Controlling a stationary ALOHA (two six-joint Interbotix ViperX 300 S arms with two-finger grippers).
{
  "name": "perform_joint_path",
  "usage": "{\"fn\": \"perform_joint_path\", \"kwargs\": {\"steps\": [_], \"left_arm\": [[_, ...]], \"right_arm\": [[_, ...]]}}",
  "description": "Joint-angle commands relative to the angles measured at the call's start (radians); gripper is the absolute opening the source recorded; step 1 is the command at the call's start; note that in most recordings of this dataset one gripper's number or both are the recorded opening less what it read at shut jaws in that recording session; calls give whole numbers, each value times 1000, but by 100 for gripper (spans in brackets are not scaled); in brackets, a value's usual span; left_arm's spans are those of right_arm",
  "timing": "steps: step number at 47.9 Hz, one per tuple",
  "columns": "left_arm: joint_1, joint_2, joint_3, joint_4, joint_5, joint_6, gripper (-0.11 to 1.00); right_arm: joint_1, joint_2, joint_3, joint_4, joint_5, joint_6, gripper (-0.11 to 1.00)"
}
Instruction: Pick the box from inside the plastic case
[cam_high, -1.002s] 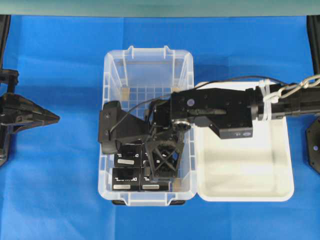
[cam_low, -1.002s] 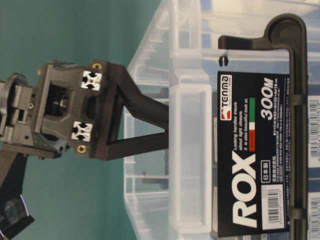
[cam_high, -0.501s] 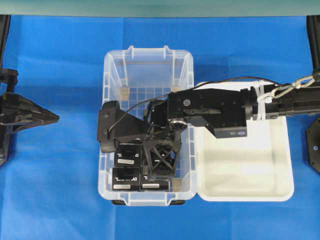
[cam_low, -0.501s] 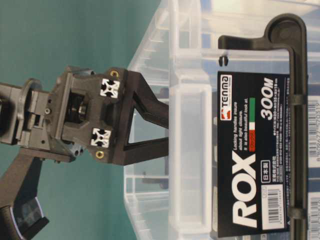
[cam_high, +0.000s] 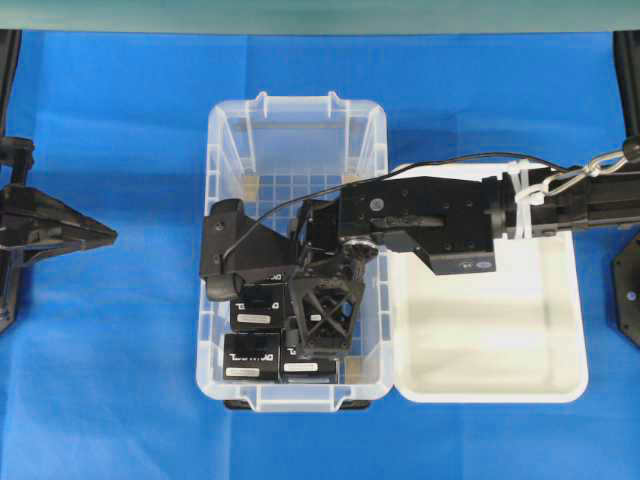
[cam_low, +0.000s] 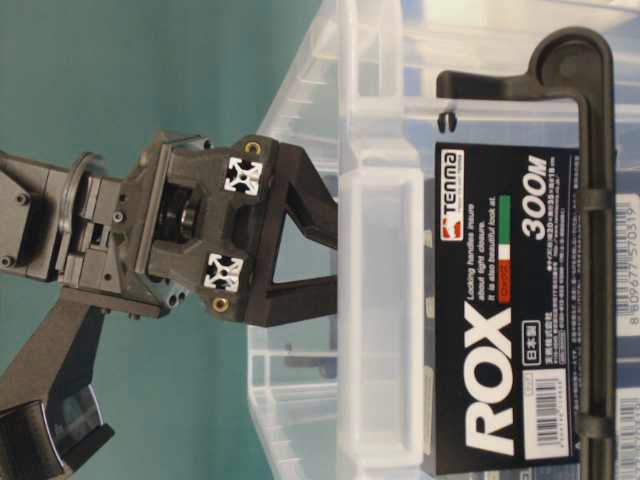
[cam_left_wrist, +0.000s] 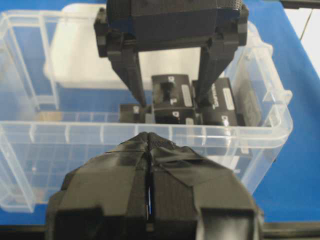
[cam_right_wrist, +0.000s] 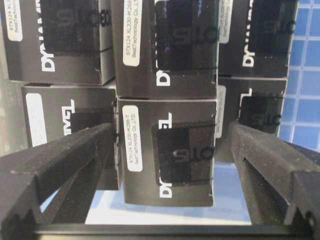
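Blue table cloth (cam_high: 120, 330), teal back wall (cam_low: 150, 60), clear plastic case (cam_high: 225, 120), white tray (cam_high: 490, 385)

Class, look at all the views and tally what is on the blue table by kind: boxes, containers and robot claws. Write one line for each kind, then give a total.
Black boxes: 6
Clear plastic case: 1
White tray: 1
Claws: 2, the left claw and the right claw
Total: 10
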Motion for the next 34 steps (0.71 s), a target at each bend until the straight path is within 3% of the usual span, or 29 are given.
{"fn": "perform_joint_path", "kwargs": {"steps": [1,34], "left_arm": [[0,6,-29,2,-6,0,-7],[0,5,-29,2,-6,0,-7]], "right_arm": [[-3,12,17,2,-12,-3,100],[-28,8,29,-2,-8,-40,99]]}}
